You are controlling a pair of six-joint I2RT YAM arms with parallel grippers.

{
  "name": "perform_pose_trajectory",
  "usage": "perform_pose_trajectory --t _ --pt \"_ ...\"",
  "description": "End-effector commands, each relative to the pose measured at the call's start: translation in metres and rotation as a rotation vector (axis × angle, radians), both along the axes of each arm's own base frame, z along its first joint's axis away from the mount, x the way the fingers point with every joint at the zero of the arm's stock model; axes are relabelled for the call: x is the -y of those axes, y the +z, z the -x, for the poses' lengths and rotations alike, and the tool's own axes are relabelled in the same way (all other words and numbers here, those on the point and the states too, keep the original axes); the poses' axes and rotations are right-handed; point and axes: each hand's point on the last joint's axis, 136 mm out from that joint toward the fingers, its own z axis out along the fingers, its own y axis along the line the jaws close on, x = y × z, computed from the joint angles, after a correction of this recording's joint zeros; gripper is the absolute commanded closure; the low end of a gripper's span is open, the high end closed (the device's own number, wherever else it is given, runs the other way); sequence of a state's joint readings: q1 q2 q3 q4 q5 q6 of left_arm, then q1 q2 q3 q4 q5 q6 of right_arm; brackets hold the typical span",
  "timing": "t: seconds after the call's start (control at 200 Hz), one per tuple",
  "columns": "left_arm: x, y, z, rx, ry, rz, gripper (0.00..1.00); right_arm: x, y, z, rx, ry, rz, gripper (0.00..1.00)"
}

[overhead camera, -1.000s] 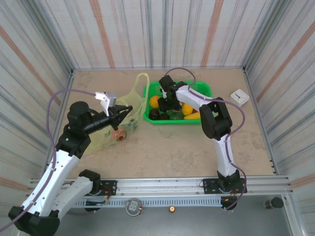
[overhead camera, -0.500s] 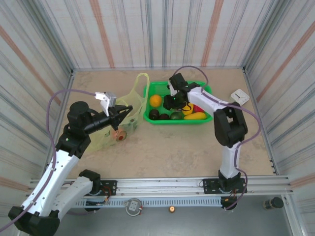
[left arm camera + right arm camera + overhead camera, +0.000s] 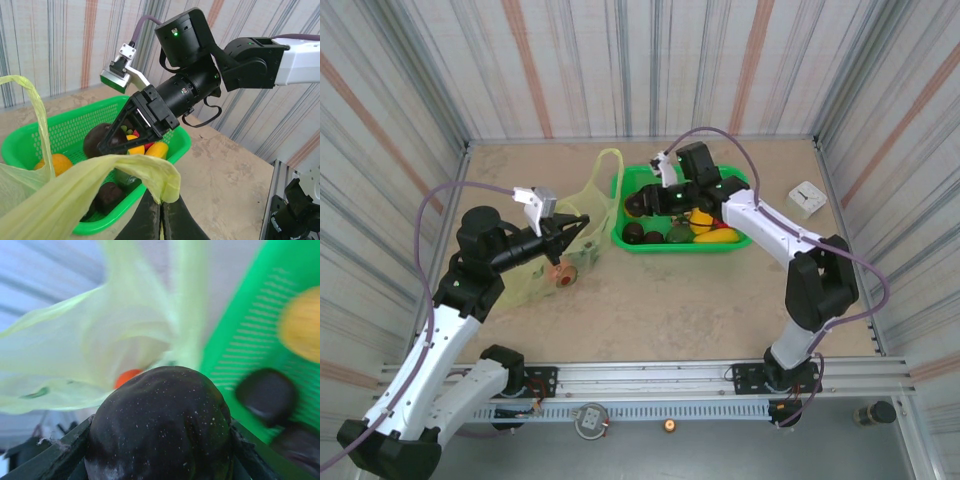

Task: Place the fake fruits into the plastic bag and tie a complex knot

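The dark fruit (image 3: 160, 432) sits tight between the two fingers of the right claw (image 3: 642, 204), up in the air over the left end of the basket (image 3: 740, 246). The bag (image 3: 582, 232) lies just left of the basket, with its mouth facing the fruit. One orange fruit (image 3: 127, 376) seems to be inside the bag, and more fruits lie in the basket. The left claw (image 3: 161, 215) is pinched on the bag's top edge and lifts it, so the mouth is open.

To do this step well, I think the right claw should carry the fruit left, off the basket, over the bag's edge and deep into the mouth before letting go. It should go slow, so it does not push the thin bag shut. The left claw should hold the edge high.

The right arm stretches far from its base, across the basket, with its claw pointing left. The left arm is bent, with its claw pointing toward the basket.
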State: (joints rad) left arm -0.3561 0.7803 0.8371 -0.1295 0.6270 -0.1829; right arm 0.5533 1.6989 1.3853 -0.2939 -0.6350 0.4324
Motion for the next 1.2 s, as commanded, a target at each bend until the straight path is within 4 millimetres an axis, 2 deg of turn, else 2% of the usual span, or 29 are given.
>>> perform_pose_trajectory --t 0.0,0.155,0.296,0.376,0.581,0.746,0.776,0.827,0.907,0.952,1.082,1.197 --pt "0.002 -0.005 0.002 0.008 -0.014 -0.014 1.00 -0.042 0.045 0.024 0.054 0.120 -0.142 0.52" --pt "0.002 -0.004 0.002 0.010 -0.013 -0.013 1.00 -0.081 0.039 0.019 0.101 0.125 -0.121 0.53" --pt "0.002 -0.003 0.004 0.019 -0.017 -0.011 1.00 -0.100 0.023 0.001 0.070 0.084 -0.111 0.53" --pt "0.002 -0.001 0.005 0.024 -0.018 -0.010 1.00 -0.110 0.009 -0.001 0.055 0.087 -0.079 0.54" --pt "0.001 0.000 0.006 0.029 -0.018 -0.007 1.00 -0.126 -0.016 0.014 0.022 0.115 -0.047 0.54" --pt "0.002 0.001 0.006 0.030 -0.021 -0.004 1.00 -0.154 -0.027 0.039 -0.020 0.196 -0.034 0.53" --pt "0.001 0.001 0.006 0.031 -0.020 -0.005 1.00 -0.158 -0.028 0.044 -0.023 0.216 -0.032 0.51" --pt "0.001 0.001 0.007 0.030 -0.020 -0.006 1.00 -0.164 -0.027 0.051 -0.028 0.244 -0.035 0.43" --pt "0.001 0.000 0.007 0.029 -0.020 -0.008 1.00 -0.162 -0.030 0.054 -0.028 0.245 -0.013 0.24" --pt "0.002 0.000 0.007 0.028 -0.021 -0.008 1.00 -0.159 -0.031 0.054 -0.031 0.243 -0.007 0.19" --pt "0.002 0.001 0.007 0.031 -0.021 -0.007 1.00 -0.148 -0.028 0.050 -0.025 0.226 -0.006 0.21" --pt "0.002 -0.001 0.007 0.028 -0.020 -0.008 1.00 -0.136 -0.020 0.045 -0.009 0.203 -0.010 0.30"
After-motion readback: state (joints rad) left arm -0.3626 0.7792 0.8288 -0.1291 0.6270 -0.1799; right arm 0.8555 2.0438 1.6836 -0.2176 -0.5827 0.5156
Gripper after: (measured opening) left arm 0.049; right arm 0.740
